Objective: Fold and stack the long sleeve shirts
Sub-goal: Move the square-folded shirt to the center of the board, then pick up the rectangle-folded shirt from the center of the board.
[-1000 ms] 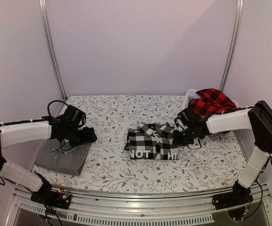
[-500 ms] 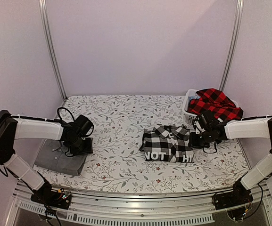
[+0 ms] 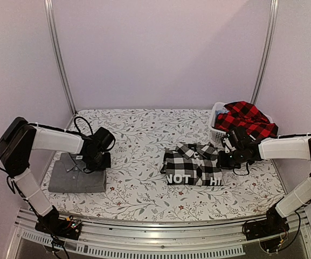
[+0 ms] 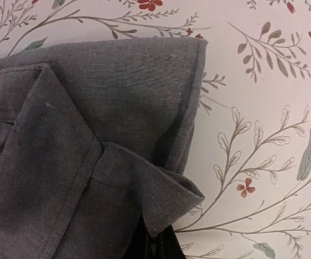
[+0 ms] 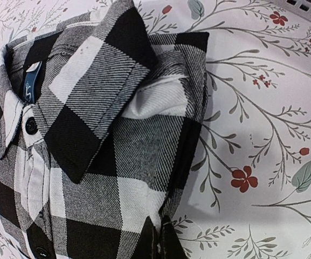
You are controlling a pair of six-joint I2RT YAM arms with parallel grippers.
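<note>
Claws both clamped: left claw [image 3: 99, 162] on grey shirt [image 3: 74, 179] lower left, right claw [image 3: 220, 161] on black-and-white shirt [image 3: 190, 162] mid-frame.

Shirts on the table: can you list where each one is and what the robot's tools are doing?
grey shirt: folded, left of the table
black-and-white shirt: folded, middle-right, white letters on it
red-and-black shirt: bunched on the white basket, far right
left tool: shut on the grey shirt's edge
right tool: shut on the black-and-white shirt's edge
</note>
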